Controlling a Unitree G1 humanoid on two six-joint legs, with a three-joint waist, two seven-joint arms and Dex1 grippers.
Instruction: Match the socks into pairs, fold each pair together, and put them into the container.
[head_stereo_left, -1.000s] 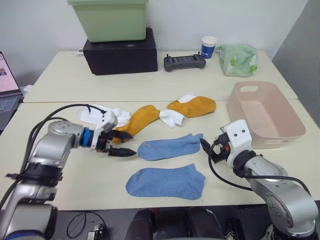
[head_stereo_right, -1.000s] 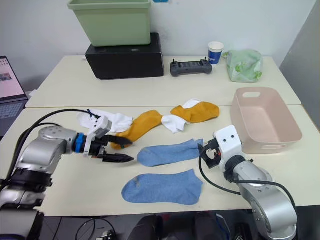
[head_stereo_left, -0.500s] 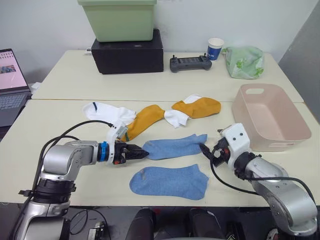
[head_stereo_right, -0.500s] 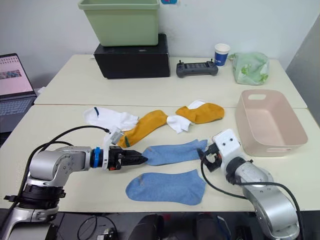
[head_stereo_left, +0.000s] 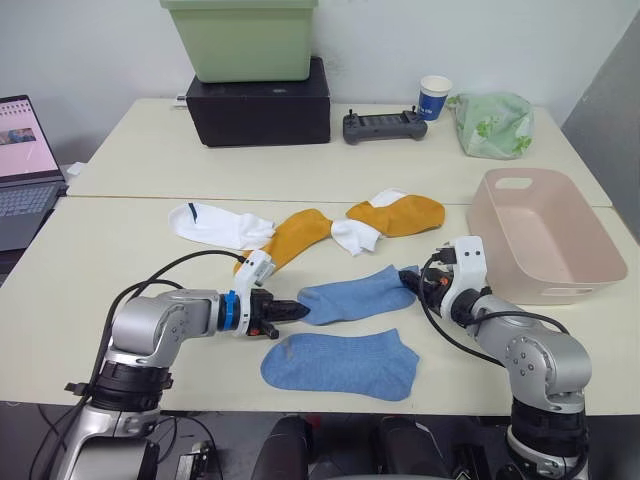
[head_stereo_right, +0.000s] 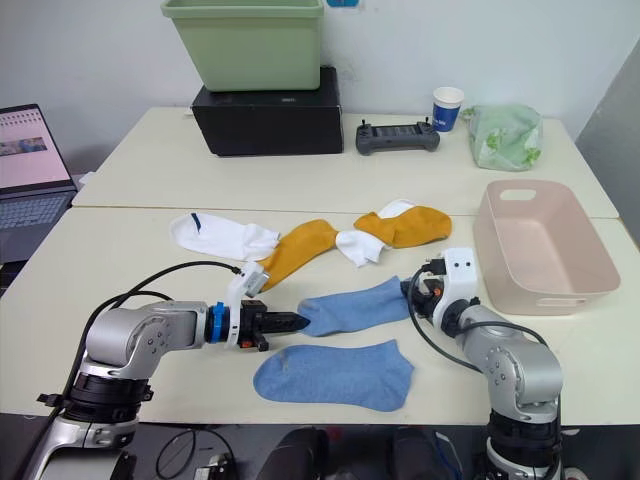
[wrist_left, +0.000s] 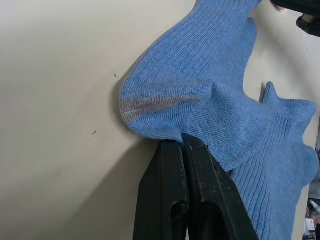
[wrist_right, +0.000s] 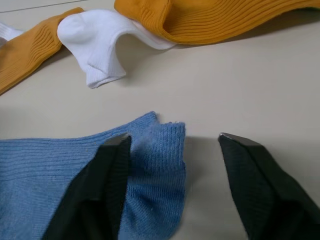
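Observation:
Two light blue socks lie at the table's front: the upper one and the lower one. My left gripper is shut on the upper sock's toe end, pinching the fabric edge. My right gripper is open at that sock's cuff, with one finger on the cuff and the other on bare table. Two mustard-orange socks and two white socks lie behind. The pale pink container stands at the right.
At the back stand a green tub on a black box, a controller, a paper cup and a green-and-white cloth bundle. A laptop sits at the far left.
My left gripper has moved right to the upper blue sock's toe and shut on it. My right gripper has moved down to the sock's cuff and its fingers have narrowed. The camera has shifted.

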